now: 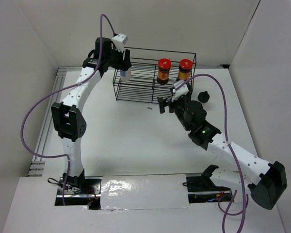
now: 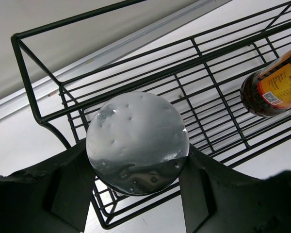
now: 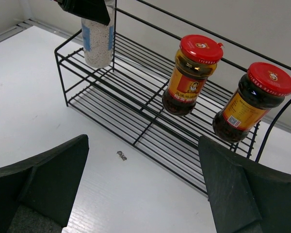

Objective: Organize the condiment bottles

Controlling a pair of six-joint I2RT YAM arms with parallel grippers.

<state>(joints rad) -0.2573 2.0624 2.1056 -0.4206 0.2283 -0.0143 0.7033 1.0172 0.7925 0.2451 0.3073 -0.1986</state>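
Note:
My left gripper (image 1: 123, 68) is shut on the whitish bottle with the blue label (image 1: 125, 74) and holds it from the side at the left end of the black wire rack (image 1: 136, 92). In the left wrist view the bottle's round shiny end (image 2: 136, 141) sits between my fingers (image 2: 68, 189). Two amber-brown bottles with red caps (image 1: 164, 68) (image 1: 185, 68) stand on the rack's upper shelf at the right. The black-capped bottle (image 1: 204, 96) stands on the table right of the rack. My right gripper (image 1: 167, 103) is open and empty in front of the rack.
In the right wrist view the rack (image 3: 136, 121) spans the frame, with the held bottle (image 3: 98, 41) at its left and the amber bottles (image 3: 191, 73) (image 3: 247, 102) at its right. A small dark speck (image 3: 121, 155) lies before the rack. White walls stand close behind.

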